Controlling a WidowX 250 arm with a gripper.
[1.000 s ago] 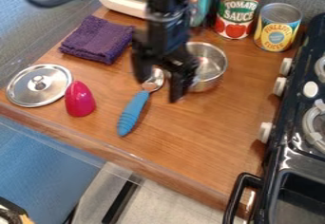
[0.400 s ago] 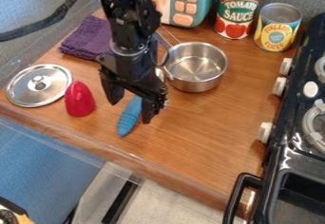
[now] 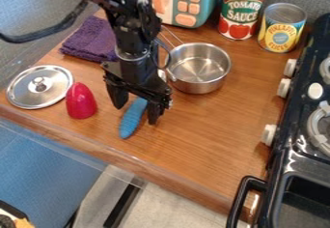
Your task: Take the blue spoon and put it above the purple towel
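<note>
Tool point(image 3: 136, 115) hangs wide over the blue spoon point(image 3: 132, 120), whose long axis slants, handle end toward the counter's front edge point(image 3: 135, 158).

Blue and purple amid brown wood grain

The spoon's handle point(image 3: 131, 120) is blue and the towel point(image 3: 87, 41) deep purple. The gripper point(image 3: 136, 115) is black; so is the stove point(image 3: 283, 154), with off-white knobs point(image 3: 269, 135). The pot point(image 3: 199, 84) and lid point(image 3: 53, 84) are silver, the cone-shaped piece point(image 3: 80, 102) pinkish red. One can point(image 3: 241, 10) wears red, green and white, the other point(image 3: 281, 29) yellow and blue. The toy appliance point(image 3: 210, 2) is teal with peach buttons point(image 3: 186, 19). Streaky grain patterns the brown counter point(image 3: 206, 140).
</note>
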